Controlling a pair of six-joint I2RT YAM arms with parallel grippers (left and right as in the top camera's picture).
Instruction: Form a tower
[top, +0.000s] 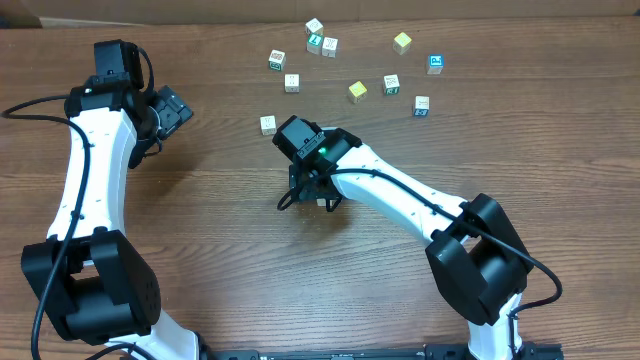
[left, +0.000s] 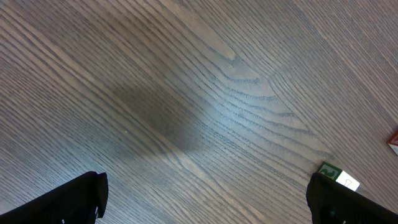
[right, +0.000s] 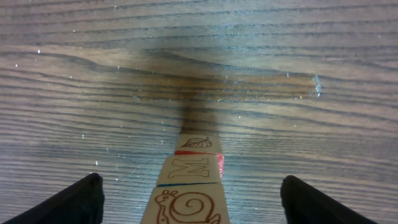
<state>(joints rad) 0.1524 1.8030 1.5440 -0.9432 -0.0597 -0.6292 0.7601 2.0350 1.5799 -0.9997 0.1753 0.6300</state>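
Observation:
In the right wrist view the tower (right: 189, 169) is a one-cube-wide stack of cream cubes: a snail face (right: 186, 206) nearest me, an M face (right: 190, 167) below it, a leaf face (right: 198, 143) lowest. My right gripper (right: 193, 190) is open, a finger on each side of the top cube with a clear gap to it. In the overhead view the right gripper (top: 310, 188) covers the stack at mid-table. My left gripper (top: 176, 110) hangs open over bare wood at the left, and the left wrist view shows the left gripper (left: 205, 190) holding nothing.
Several loose letter cubes lie scattered at the back of the table, from one (top: 268, 124) near the right arm to a blue-faced one (top: 435, 64). A green-faced cube (left: 333, 171) lies by the left gripper's right finger.

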